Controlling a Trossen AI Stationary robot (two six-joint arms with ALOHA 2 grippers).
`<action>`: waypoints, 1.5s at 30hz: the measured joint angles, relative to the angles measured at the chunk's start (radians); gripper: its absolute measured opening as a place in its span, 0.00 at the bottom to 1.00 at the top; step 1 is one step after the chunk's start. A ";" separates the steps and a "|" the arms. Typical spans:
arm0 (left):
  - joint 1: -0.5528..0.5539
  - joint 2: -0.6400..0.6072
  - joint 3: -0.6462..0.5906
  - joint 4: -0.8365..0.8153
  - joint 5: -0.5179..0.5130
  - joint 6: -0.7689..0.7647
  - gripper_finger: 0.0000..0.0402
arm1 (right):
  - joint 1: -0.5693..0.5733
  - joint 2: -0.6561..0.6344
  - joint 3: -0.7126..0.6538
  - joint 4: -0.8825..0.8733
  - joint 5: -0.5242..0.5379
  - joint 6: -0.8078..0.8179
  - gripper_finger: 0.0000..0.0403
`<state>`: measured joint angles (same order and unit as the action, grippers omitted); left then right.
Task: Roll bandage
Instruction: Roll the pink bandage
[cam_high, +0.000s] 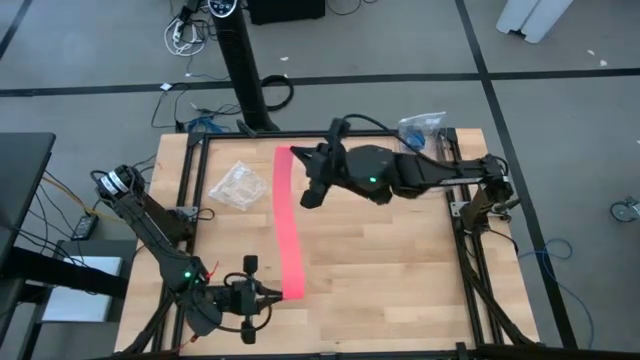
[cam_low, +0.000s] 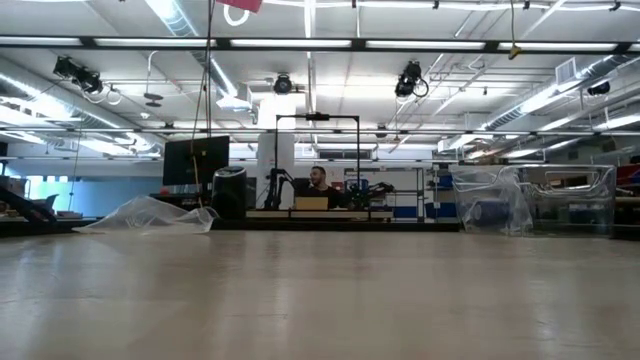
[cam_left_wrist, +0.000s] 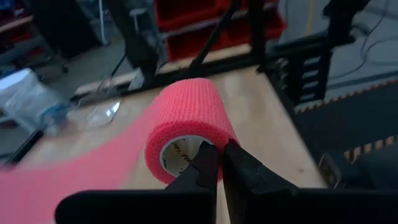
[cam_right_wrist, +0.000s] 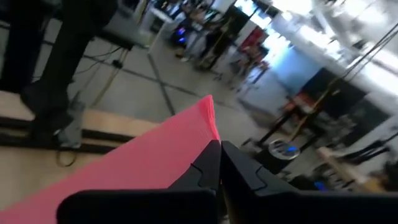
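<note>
Bandage (cam_high: 287, 225) stretched between both end effectors

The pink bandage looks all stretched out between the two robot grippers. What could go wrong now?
The right gripper pinches only the very tip of the bandage, so that end might slip free and flop down. The left gripper grips just the rim of the roll, which could twist or pop out. The strip also looks slightly bent across the table, so it may wind on crooked.
</note>
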<state>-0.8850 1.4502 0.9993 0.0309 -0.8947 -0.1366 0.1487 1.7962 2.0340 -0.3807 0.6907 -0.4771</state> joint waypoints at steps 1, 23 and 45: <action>-0.002 0.000 0.000 0.028 0.003 0.008 0.03 | -0.013 0.000 -0.020 0.002 -0.025 0.020 0.03; -0.018 -0.002 0.126 0.141 -0.032 0.247 0.03 | -0.056 -0.057 -0.172 -0.310 -0.231 0.135 0.29; 0.125 -0.169 0.241 -0.117 0.049 0.293 0.03 | 0.024 -0.321 -1.530 1.358 -0.713 0.554 0.06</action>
<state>-0.7597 1.2811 1.2405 -0.0858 -0.8457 0.1560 0.1724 1.4753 0.5038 0.9769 -0.0227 0.0773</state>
